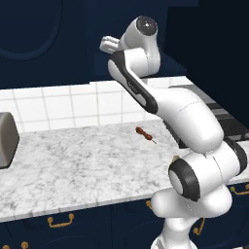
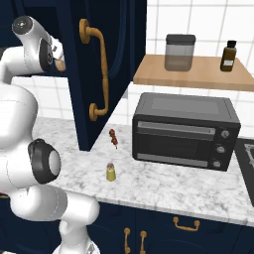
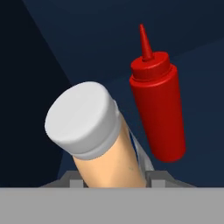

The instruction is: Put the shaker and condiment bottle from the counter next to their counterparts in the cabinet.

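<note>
My gripper [image 3: 113, 180] is shut on the condiment bottle [image 3: 103, 144], an orange-tan bottle with a pale cap, held tilted inside the dark navy cabinet [image 3: 87, 39]. Just to its right in the hand view stands the slim red squeeze bottle [image 3: 158, 105], upright, with a small gap between the two. In the right base view the hand [image 2: 58, 58] reaches high behind the open cabinet door [image 2: 94, 74], and a bit of orange shows at its tip. The small olive-yellow shaker [image 2: 111, 172] stands on the marbled counter [image 2: 163, 183] near its front edge.
A black toaster oven [image 2: 183, 131] sits on the counter to the right of the shaker. A wooden shelf [image 2: 193, 74] above it carries a grey jar and a brown bottle. A small red-brown skewer-like item [image 1: 145, 133] lies mid-counter. A grey appliance [image 1: 7, 138] stands at far left.
</note>
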You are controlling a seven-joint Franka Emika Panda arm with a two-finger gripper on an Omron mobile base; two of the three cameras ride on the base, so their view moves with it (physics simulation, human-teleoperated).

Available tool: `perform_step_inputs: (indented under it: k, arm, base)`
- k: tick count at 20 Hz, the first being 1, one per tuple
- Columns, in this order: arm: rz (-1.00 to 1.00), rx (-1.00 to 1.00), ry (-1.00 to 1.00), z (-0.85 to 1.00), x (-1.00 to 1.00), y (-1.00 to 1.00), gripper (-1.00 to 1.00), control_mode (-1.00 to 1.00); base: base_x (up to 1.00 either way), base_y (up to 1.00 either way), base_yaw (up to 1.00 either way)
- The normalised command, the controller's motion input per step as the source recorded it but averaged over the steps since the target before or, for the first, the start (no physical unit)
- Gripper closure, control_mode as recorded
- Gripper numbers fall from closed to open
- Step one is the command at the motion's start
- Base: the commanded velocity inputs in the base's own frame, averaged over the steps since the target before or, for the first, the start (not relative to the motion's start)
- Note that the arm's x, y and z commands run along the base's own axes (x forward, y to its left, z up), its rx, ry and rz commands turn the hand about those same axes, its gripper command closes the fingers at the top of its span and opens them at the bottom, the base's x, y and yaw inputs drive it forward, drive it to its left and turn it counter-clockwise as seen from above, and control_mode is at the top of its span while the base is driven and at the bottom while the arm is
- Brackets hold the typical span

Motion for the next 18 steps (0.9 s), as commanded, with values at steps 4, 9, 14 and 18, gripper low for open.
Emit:
perform_step_inputs:
  k: [4,9,14,18]
  arm:
    - [0.03,0.00,0.00,-0.29,0.21,0.00,-1.00,-1.00]
    - [0.04,0.00,0.00,-0.24,0.06,0.00,-1.00,-1.00]
    - [0.01,0.00,0.00,-0.04,-0.11,0.00,-1.00,-1.00]
    - [0.00,0.02,0.00,0.00,-0.44,0.00,-1.00,-1.00]
  base:
    - [0.00,0.00,0.00]
    - [0.00,0.00,0.00]
    - [0.00,0.00,0.00]
    - [0.00,0.00,0.00]
